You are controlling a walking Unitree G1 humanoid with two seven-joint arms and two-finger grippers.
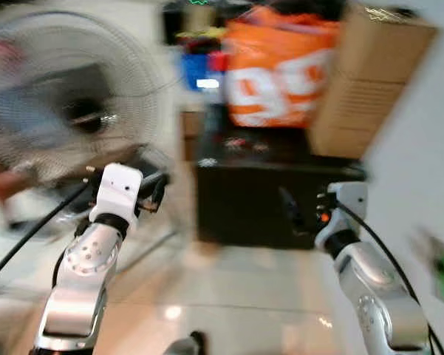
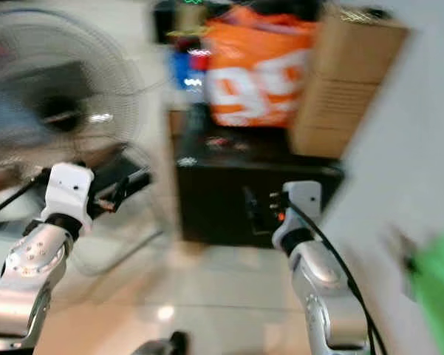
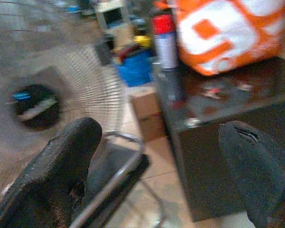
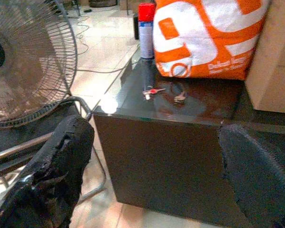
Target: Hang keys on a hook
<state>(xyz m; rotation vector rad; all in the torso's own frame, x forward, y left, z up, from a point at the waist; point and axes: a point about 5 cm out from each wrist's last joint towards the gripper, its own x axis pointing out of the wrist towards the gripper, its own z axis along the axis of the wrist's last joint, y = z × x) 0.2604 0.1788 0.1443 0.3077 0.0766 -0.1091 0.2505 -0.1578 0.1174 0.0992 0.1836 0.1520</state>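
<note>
Holding both silver arms raised forward, elbows bent, over pale tiled floor (image 1: 236, 296); head views are motion-blurred. Our left gripper (image 3: 156, 161) has its black fingers spread wide, nothing between them, facing a grey wire-caged floor fan (image 4: 28, 61). Our right gripper (image 4: 156, 161) is likewise wide and empty, aimed at a glossy black cabinet (image 4: 166, 161). Red-topped keys (image 4: 151, 91) lie on the cabinet top beside a second small key (image 4: 180, 98). Behind them: an orange-and-white plastic bag (image 4: 204, 33), a red-capped spray can (image 4: 145, 31), and brown cardboard boxes (image 1: 369, 81).
</note>
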